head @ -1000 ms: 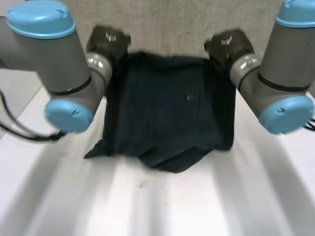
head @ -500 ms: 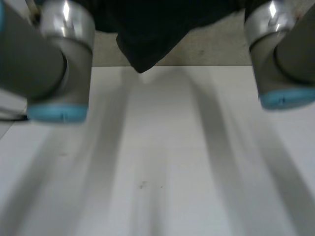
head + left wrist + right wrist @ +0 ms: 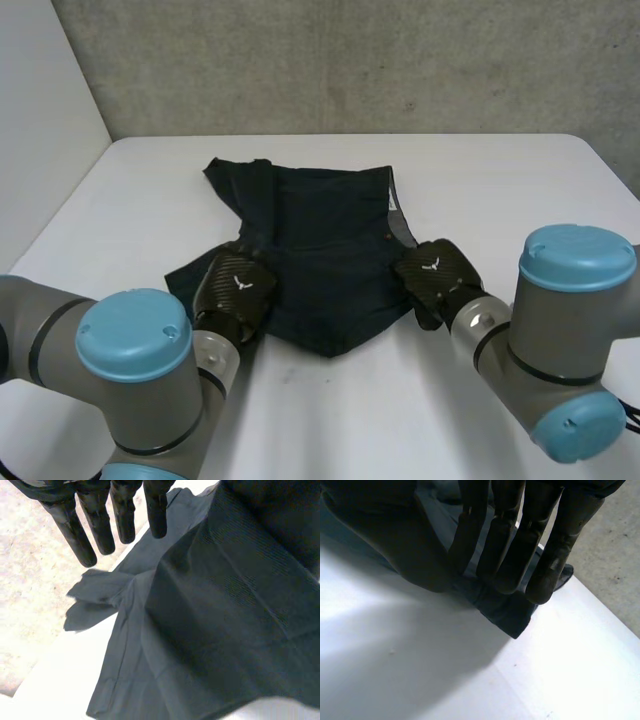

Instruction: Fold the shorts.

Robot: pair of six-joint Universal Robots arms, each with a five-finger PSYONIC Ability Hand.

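Dark navy shorts (image 3: pixel 320 240) lie crumpled on the white table (image 3: pixel 500 190), waistband towards the right side. My left hand (image 3: pixel 235 290) rests at the shorts' near left edge. Seen from the left wrist, its fingers (image 3: pixel 95 525) are straight and spread, hovering above the cloth (image 3: pixel 225 610) and holding nothing. My right hand (image 3: pixel 432 272) is at the shorts' near right edge. In its own wrist view, that hand (image 3: pixel 510 535) pinches a folded edge of the shorts (image 3: pixel 505 610) between straight fingers and thumb.
The table's far edge (image 3: pixel 350 136) runs just behind the shorts, with grey ground beyond it. A pale wall (image 3: pixel 40 120) stands at the left. Bare table surface (image 3: pixel 340 420) stretches between my arms in front of the shorts.
The shorts hung lifted between both raised hands; now they lie on the table with both hands low at their near edges. My left hand has let go and opened.
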